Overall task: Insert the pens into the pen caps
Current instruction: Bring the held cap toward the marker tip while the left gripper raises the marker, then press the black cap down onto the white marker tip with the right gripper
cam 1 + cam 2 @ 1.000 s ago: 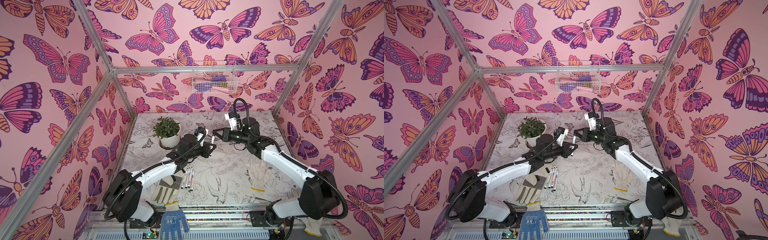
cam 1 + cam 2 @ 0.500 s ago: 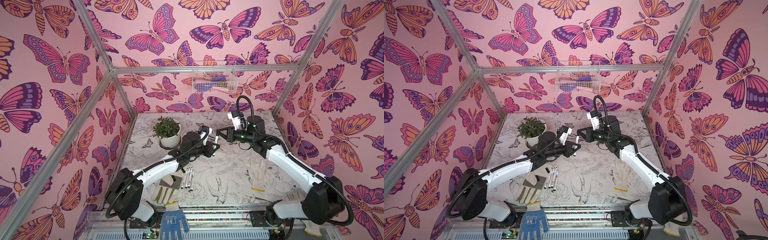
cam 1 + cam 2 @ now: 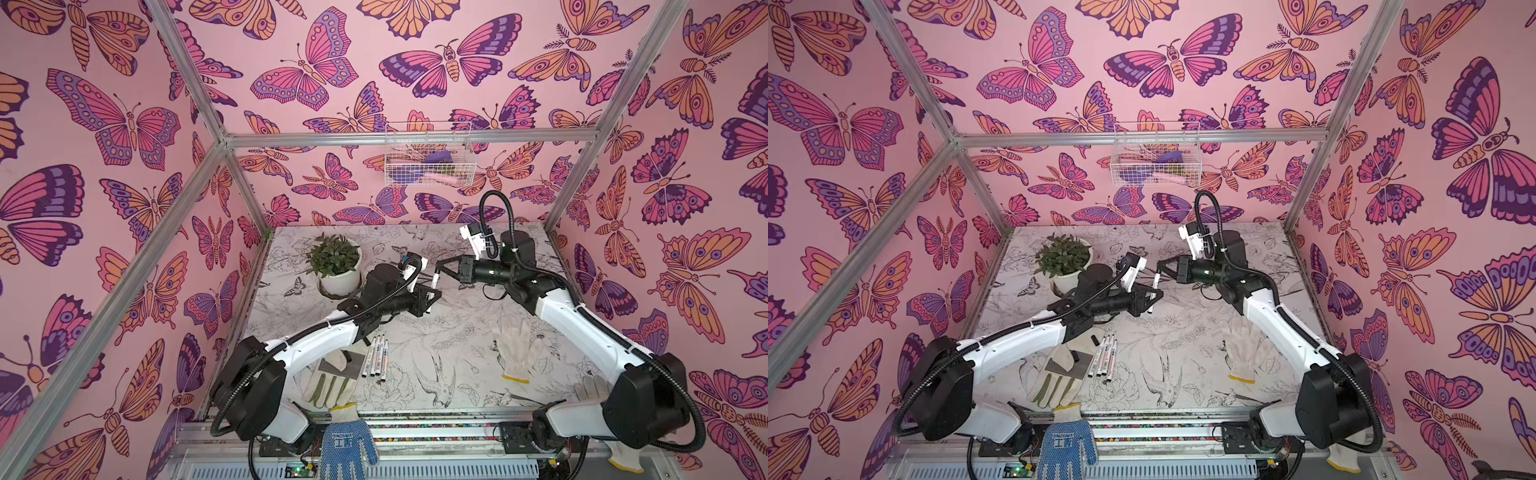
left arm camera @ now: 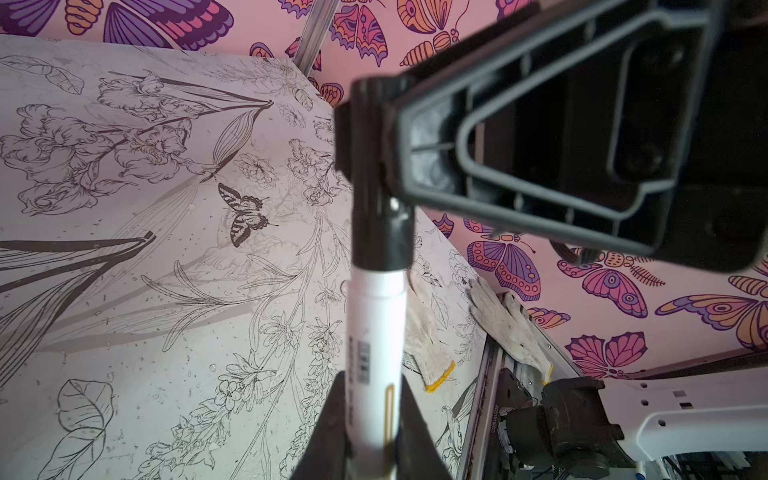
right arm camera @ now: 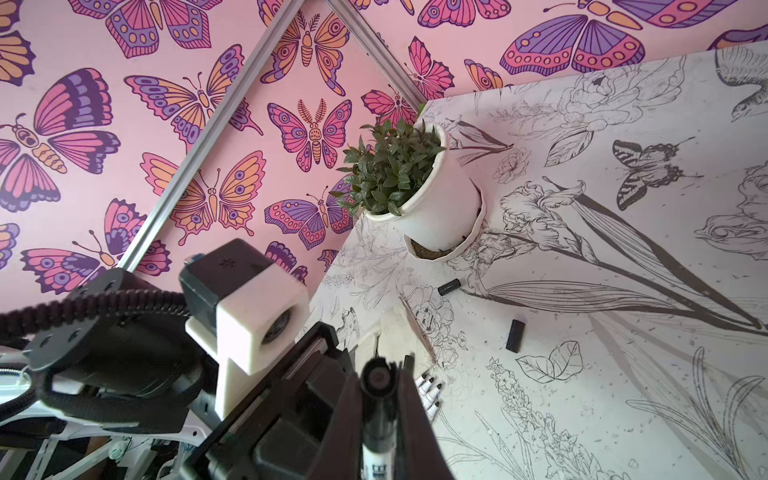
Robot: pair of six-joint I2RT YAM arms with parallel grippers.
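Though blurred — black label (image 4: 362,360) on pen (image 4: 379,316)

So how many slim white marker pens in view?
5. One pen in the left gripper, capped end in the right gripper; four side by side by the grey-patched glove. Arms may hide more.

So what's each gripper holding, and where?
Left gripper grips the pen by its white barrel; right gripper pinches the cap on the pen's far end.
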